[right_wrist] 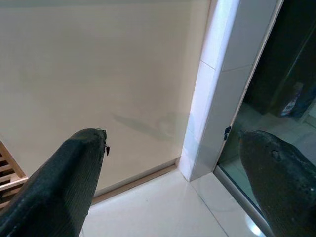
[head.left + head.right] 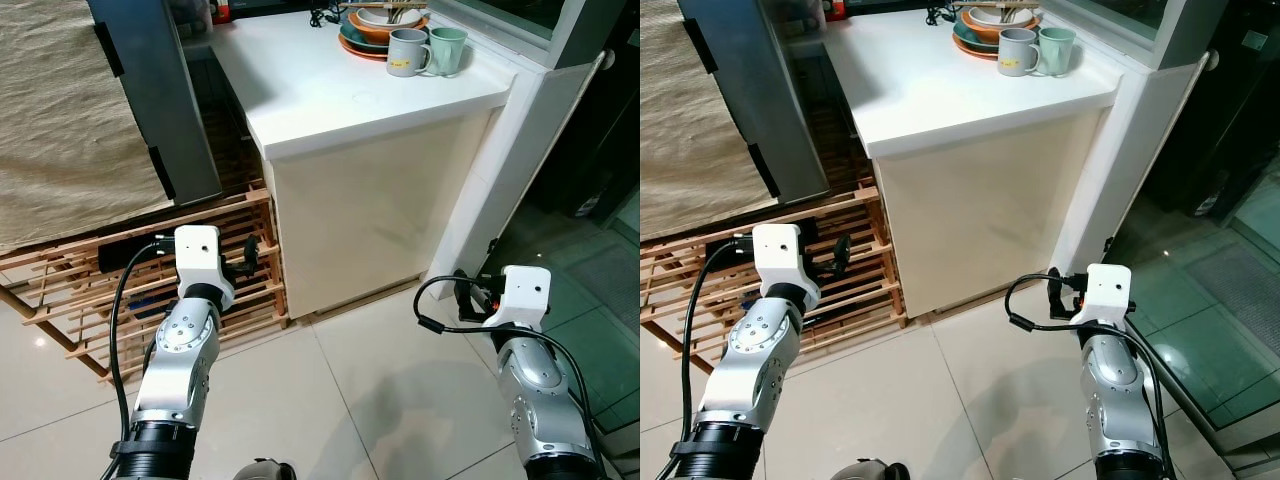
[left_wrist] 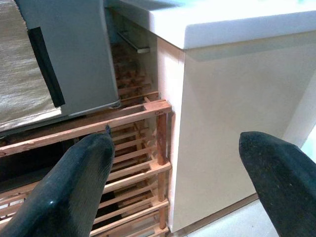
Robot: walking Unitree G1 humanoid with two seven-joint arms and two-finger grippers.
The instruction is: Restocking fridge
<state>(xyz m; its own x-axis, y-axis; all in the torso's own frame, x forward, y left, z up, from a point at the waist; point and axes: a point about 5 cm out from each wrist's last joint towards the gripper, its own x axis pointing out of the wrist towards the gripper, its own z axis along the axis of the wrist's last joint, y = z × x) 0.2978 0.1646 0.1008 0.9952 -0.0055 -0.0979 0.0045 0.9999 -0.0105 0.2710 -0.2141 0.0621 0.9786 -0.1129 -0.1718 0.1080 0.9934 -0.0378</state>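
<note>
Both pincers, left (image 3: 173,182) and right (image 1: 170,182), wide and empty; probably fragile grey ceramic mug (image 2: 405,52) on white surface (image 2: 330,90), best gripped by body.

You won't find any writing you can read here. The grey mug (image 2: 404,52) on the white surface (image 2: 330,90) carries a small yellowish mark on its side, but it is too small for you to make out as a word or a picture. Apart from a small pale label behind the glass at right, nothing else shows a label, brand, number or sign.
</note>
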